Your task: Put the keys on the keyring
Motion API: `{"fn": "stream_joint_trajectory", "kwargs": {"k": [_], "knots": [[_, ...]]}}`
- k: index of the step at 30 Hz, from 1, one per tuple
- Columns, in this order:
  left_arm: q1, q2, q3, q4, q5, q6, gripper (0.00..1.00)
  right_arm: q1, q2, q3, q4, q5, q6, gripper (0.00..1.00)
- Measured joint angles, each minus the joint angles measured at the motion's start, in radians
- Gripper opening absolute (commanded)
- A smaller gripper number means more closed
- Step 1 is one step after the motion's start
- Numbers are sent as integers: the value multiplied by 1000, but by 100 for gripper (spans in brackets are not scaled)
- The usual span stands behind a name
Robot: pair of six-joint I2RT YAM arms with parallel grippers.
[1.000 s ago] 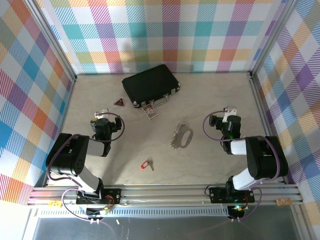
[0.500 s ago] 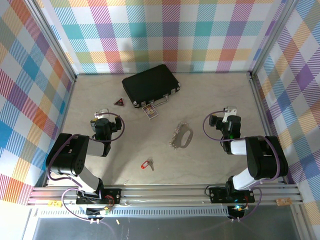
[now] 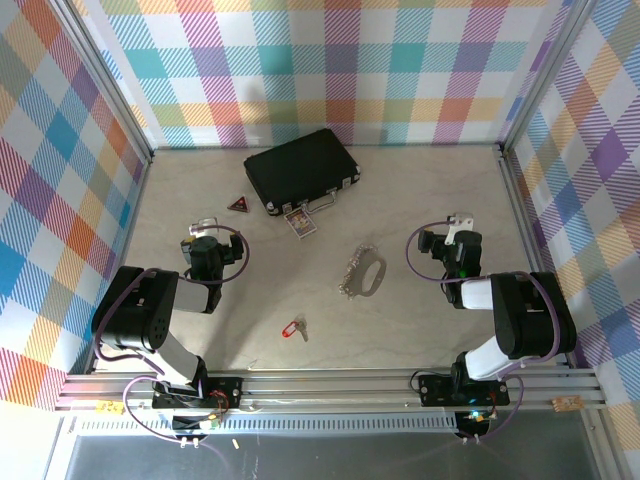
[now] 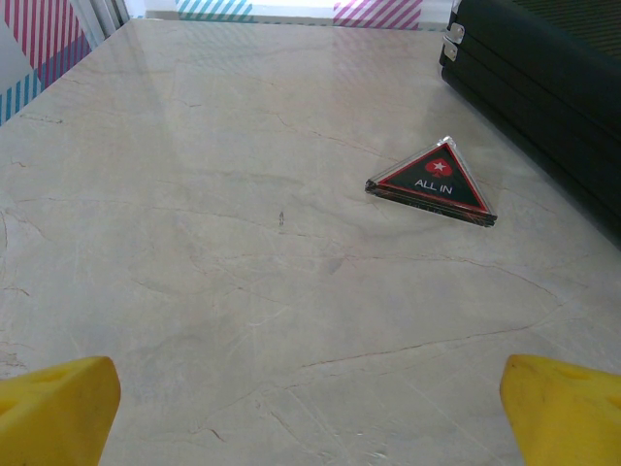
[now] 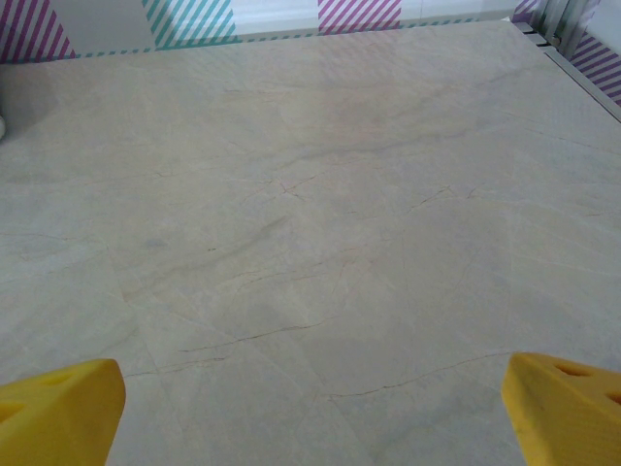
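Left gripper [image 3: 206, 224] and right gripper [image 3: 459, 219] gape wide, empty.
The keys [image 3: 296, 327] lie well apart from both, nearer the front edge, keyring [image 3: 366, 272] close by.

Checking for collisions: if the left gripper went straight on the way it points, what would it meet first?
Likely the triangular badge, ahead and right of centre, though depth is unclear; the black case lies beyond, further right.
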Motion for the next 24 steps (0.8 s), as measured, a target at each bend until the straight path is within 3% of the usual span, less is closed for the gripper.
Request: {"fn": "stream_joint_trajectory", "kwargs": {"k": [24], "knots": [[0,0,0,0,0,0,100,0,0,0,0,0,0,99]]}}
